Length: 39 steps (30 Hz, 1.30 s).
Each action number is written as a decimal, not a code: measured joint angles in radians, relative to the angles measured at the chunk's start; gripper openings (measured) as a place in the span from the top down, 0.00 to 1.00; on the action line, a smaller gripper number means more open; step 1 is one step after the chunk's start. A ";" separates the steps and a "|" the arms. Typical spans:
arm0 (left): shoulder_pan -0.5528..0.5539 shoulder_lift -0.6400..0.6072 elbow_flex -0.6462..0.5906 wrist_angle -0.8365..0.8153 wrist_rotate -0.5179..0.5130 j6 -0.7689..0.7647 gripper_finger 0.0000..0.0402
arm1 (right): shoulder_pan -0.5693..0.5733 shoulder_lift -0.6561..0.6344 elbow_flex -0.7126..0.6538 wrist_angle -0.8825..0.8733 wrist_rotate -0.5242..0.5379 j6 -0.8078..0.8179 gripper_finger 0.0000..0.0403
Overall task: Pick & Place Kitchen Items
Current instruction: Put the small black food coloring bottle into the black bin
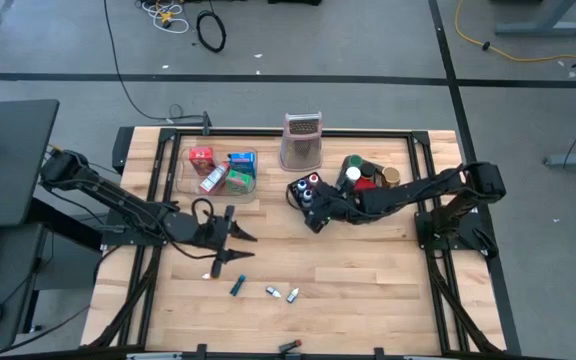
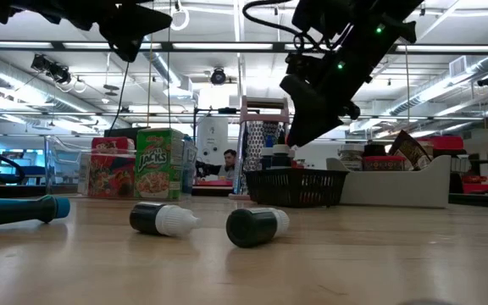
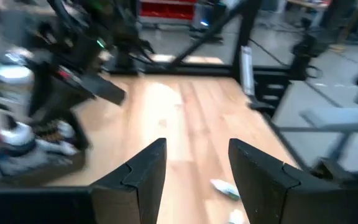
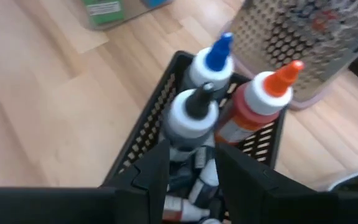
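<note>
My right gripper (image 1: 313, 212) (image 4: 193, 163) hovers open above the black mesh basket (image 4: 143, 127) (image 2: 296, 186). That basket holds three upright squeeze bottles with a blue cap (image 4: 218, 52), a black cap (image 4: 194, 102) and an orange cap (image 4: 283, 78), plus small vials at the bottom. My left gripper (image 1: 238, 238) (image 3: 196, 168) is open and raised over the bare table middle, holding nothing. Two vials (image 1: 271, 291) (image 1: 292, 294) (image 2: 163, 219) (image 2: 257, 226) and a blue pen-like tube (image 1: 238, 287) (image 2: 15, 210) lie on their sides near the table's near edge. Red, blue and green packets (image 1: 223, 170) stand in the clear tray.
The metal grater stand (image 1: 301, 142) stands at the far edge behind the basket. A grey bin (image 1: 370, 176) with cans sits to the basket's right. The clear tray's rim (image 1: 183, 178) lies far left. Bare wood (image 1: 358, 270) spreads across the near right. A person sits in the room beyond.
</note>
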 joint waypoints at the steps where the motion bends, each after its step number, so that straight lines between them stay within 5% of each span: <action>1: 0.000 0.001 0.000 -0.006 0.022 -0.015 0.54 | 0.008 0.000 0.000 0.000 0.000 -0.007 0.65; 9: 0.000 0.001 0.000 -0.017 0.058 -0.060 0.54 | 0.107 0.000 0.000 0.034 -0.116 -0.105 0.65; 22: 0.000 0.001 0.000 -0.015 0.032 -0.060 0.54 | 0.256 0.000 0.000 0.336 -0.693 -0.528 0.66; 30: 0.000 0.001 0.000 -0.015 0.031 -0.060 0.54 | 0.302 0.013 0.002 0.473 -0.716 -0.641 0.70; 39: 0.000 0.001 0.001 -0.014 0.031 -0.060 0.54 | 0.299 0.206 0.001 0.639 -0.715 -0.649 0.61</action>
